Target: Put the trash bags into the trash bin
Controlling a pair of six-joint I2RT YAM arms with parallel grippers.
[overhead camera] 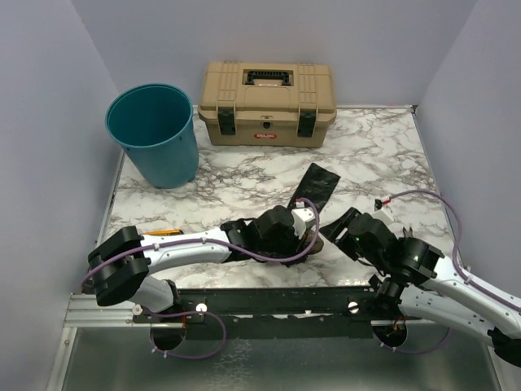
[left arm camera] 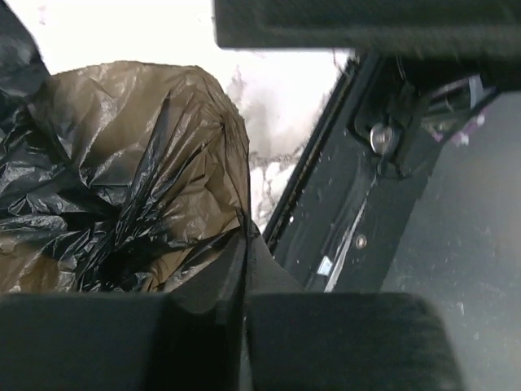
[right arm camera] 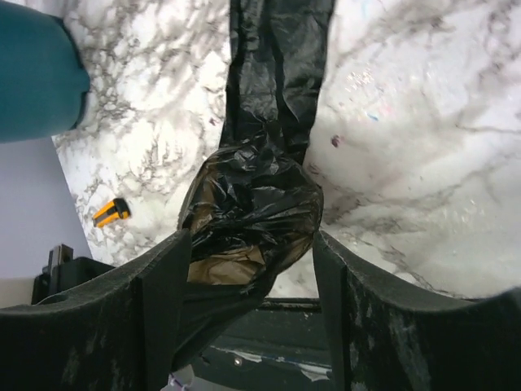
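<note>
Two claws meet over a crumpled black bag [overhead camera: 316,186] on the marble table [overhead camera: 391,155], well to the right of the teal bin [overhead camera: 155,155] and nearer the arms than it is.

The left claw [left arm camera: 244,301] is closed tight on a fold of the film. The plastic is pinched in the seam between its fingers, apparently to anchor the floppy sheet so it cannot slide. The right claw [right arm camera: 251,244] stands wide, one finger on either side of the bunched wad, placed as if to gather the bulk once it closes. Whether its fingers touch the plastic cannot be told.

From the wad, a flat tail of the bag lies slack on the marble, stretching away from the arms but coming no closer to the bin.

The bin stands upright with its mouth open and no plastic showing inside. A tan toolbox [overhead camera: 267,114] sits just to its right. A small orange object [overhead camera: 163,232] lies in front of the bin, beside the left arm.

The job looks to be at the grasping stage, with the carry to the bin not yet made. The likely trouble is the trailing tail dragging or catching on the bin's rim, or the thin film slipping from a one-sided pinch.
</note>
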